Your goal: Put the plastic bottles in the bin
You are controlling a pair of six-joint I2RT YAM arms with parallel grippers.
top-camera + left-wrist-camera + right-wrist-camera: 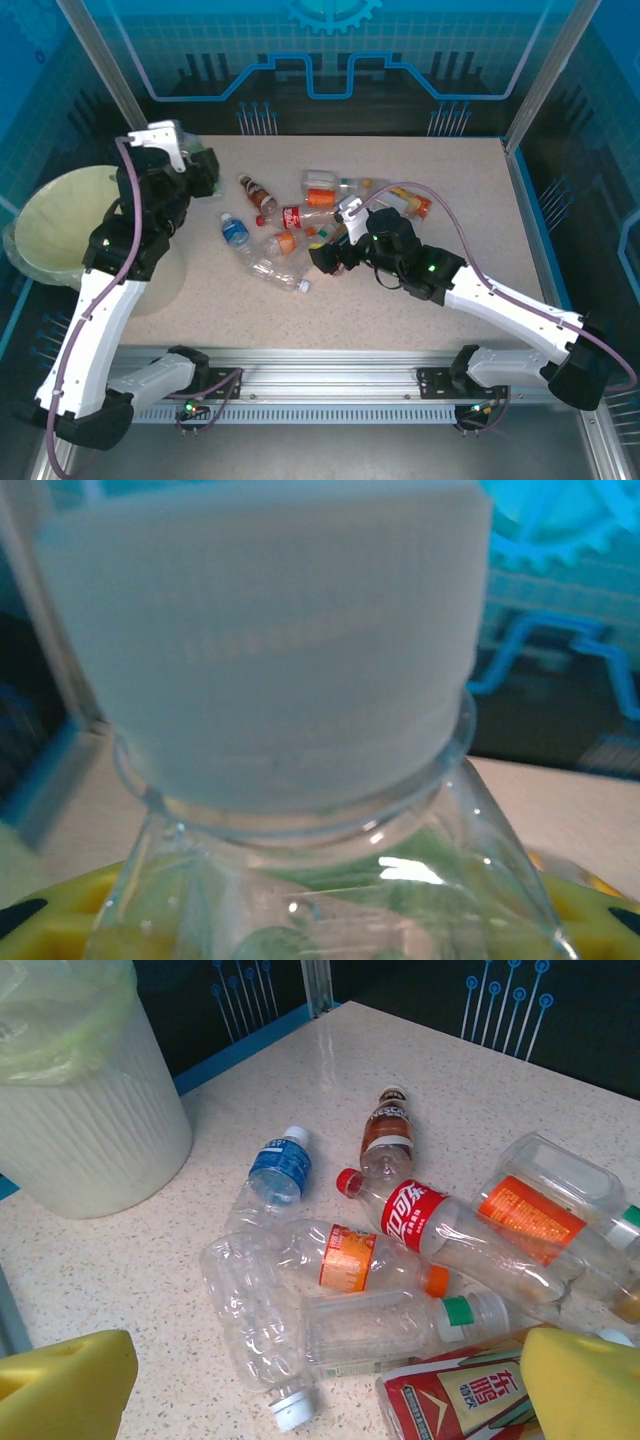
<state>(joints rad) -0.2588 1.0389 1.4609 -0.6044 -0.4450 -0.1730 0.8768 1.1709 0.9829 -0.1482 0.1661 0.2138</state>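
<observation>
left hand (192,165) clamped on white-capped bottle (300,870), near bin (90,1140) | right hand (325,258) wide open, gripping nothing, over the pile on counter (150,1290) | labels: Coca-Cola bottle (415,1215); 东鹏 bottle (470,1395) between its fingers

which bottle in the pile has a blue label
The white-capped bottle at the pile's edge nearest the bin; its label is blue, while the rest show red, orange, brown or no label.

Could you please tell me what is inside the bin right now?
The bin has bare, pale bag lining across its exposed interior in the top view. The left arm covers its right side, so anything lying there is hidden.
</observation>
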